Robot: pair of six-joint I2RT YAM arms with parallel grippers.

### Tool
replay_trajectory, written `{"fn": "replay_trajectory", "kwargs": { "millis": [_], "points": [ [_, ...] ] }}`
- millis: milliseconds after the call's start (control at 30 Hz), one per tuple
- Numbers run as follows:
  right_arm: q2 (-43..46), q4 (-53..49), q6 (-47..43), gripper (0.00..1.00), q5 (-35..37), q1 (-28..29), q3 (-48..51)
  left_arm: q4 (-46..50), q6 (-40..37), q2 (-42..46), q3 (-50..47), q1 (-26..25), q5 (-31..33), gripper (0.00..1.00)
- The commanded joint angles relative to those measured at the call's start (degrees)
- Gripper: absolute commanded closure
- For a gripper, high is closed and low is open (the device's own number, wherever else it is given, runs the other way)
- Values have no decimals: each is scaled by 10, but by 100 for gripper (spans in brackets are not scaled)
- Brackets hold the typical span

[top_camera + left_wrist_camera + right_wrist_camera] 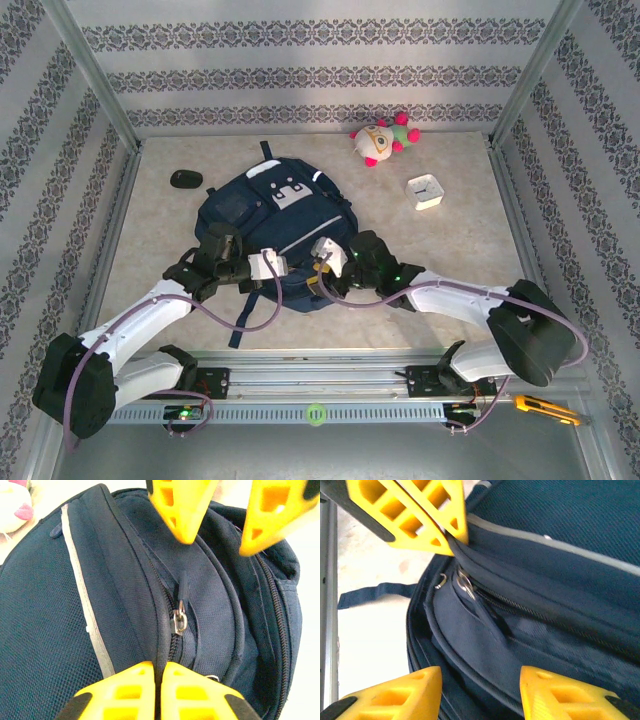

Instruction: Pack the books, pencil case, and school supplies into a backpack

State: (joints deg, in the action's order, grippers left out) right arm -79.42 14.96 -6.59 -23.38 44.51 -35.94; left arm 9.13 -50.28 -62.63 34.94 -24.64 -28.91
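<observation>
1. Top view.
   - The navy backpack [283, 215] lies flat at mid-frame on the beige table [150, 240], with its white-patched pocket toward the top of the frame.
   - The left gripper [283, 268] and right gripper [320, 262] both sit at the pack's lower edge, close together. Their fingers are too small here to tell whether they are open or closed.
   - A black oval object [185, 179] is upper left of the pack, a plush toy [380, 140] upper right, and a white open box to the right. All three lie apart from the pack.
   - A yellow utility knife [545, 409] is at lower right, by the arm rail.

2. Left wrist view.
   - The left gripper [160, 667] is at bottom centre, its yellow fingers pressed together and pinching the backpack's [45, 630] seam fold along the zipper line.
   - The zipper pull [179, 621] is mid-frame, just above the pinch, with its tab pointing up.
   - The right gripper [216, 545] is at the top of the frame, fingers apart over the pack fabric.

3. Right wrist view.
   - The right gripper [480, 672] is at the bottom of the frame. Its fingers stand apart across folds of the backpack [560, 525] and clamp nothing visible.
   - The left gripper [456, 545] is upper left, its tips closed on the pack's ridged edge.
   - The zipper pull [465, 586] sits just below those tips.
   - A dark strap [375, 592] lies on the table at the left.
</observation>
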Motion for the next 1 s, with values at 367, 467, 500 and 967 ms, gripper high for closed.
{"fn": "replay_trajectory", "kwargs": {
  "millis": [367,467,500,967],
  "points": [
    [-65,103,-24,55,-22,16,-37,-45,56,-1,12,0,-43,97],
    [-76,104,-21,65,-34,18,-45,-50,61,-1,13,0,-43,97],
    [-79,104,-21,69,-34,20,-46,-52,64,-1,14,0,-43,97],
    [-24,63,42,100,52,0,-7,-7,43,3,23,10,2,100]
  ]
}}
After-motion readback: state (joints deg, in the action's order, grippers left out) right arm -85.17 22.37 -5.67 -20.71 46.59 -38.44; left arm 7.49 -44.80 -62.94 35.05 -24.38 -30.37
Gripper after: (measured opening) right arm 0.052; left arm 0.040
